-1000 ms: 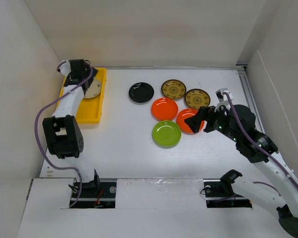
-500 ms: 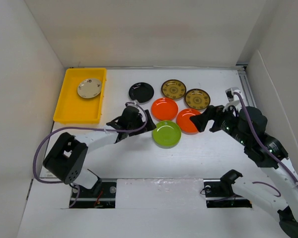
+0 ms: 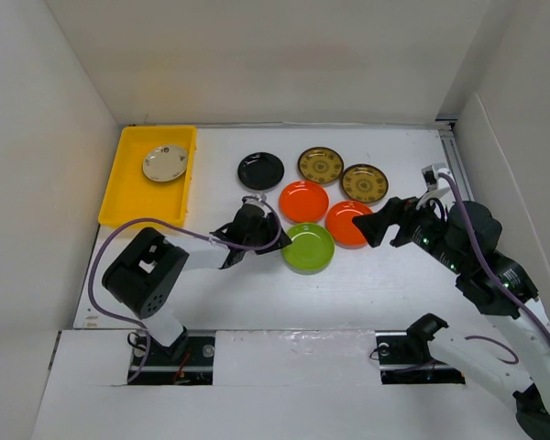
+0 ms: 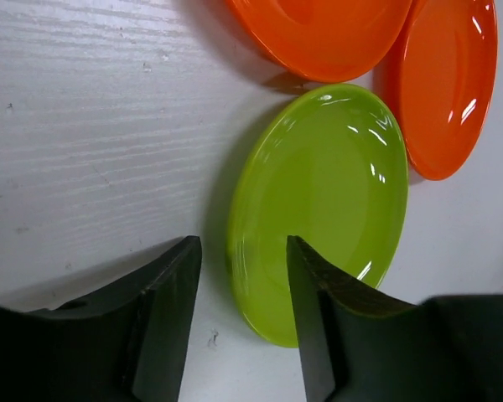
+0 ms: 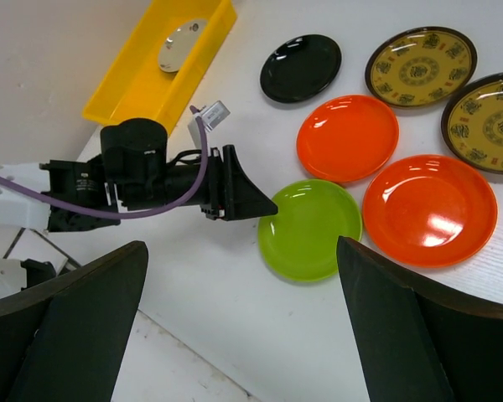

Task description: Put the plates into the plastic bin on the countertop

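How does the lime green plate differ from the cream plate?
The lime green plate lies on the table, the cream plate in the yellow bin. The closing left end effector brackets the green plate's edge; none is near the cream plate. Both are small and round.

White-shelled arms [image 3: 197, 258] with black joints [image 3: 147, 275] — looping purple cables [image 3: 156, 220] (one per arm).

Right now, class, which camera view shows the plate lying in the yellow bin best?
Top external: the cream plate is seen from above, whole, inside the yellow bin. The right wrist view shows it slanted and partly hidden by the bin's wall; the left wrist view does not show it.
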You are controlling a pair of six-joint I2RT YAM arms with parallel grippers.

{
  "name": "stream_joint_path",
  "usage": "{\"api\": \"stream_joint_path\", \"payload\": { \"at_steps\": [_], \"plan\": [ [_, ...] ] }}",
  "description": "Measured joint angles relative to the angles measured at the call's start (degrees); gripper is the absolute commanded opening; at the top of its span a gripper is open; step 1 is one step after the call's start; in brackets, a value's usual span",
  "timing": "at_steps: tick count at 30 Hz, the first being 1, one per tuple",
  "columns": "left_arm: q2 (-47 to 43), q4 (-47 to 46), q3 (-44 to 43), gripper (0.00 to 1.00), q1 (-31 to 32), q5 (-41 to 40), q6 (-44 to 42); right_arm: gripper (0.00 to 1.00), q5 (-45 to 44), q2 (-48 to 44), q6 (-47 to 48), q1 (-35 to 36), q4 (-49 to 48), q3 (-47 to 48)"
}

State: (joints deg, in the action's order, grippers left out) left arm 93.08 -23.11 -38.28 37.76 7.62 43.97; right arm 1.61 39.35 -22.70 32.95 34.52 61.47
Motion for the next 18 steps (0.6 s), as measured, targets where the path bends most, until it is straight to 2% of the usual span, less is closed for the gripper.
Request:
{"api": "stream_joint_path", "payload": {
  "at_steps": [1, 5, 6, 11, 14, 18],
  "plan": [
    [0.6, -1.0, 0.0, 0.39, 0.0, 0.3, 0.1, 1.00, 0.1, 0.0, 0.0, 0.0, 0.0, 0.0],
    [2.4, -2.6, 0.0, 0.05, 0.0, 1.0, 0.5, 1.00, 0.2, 0.0, 0.0, 0.0, 0.0, 0.0],
    [2.8, -2.5, 0.0, 0.00, 0.0, 1.0, 0.4, 1.00, 0.3, 0.0, 0.0, 0.0, 0.0, 0.0],
    [1.6, -0.3, 0.0, 0.00, 0.0, 1.5, 0.4, 1.00, 0.3, 0.0, 0.0, 0.0, 0.0, 0.0],
    [-3.8, 6.1, -0.1, 0.00, 0.0, 0.0, -0.1, 1.00, 0.3, 0.0, 0.0, 0.0, 0.0, 0.0],
    [-14.2, 19.6, -3.9, 0.00, -1.2, -5.3, -0.4, 1.00, 0.3, 0.1, 0.0, 0.0, 0.0, 0.0]
  ]
}}
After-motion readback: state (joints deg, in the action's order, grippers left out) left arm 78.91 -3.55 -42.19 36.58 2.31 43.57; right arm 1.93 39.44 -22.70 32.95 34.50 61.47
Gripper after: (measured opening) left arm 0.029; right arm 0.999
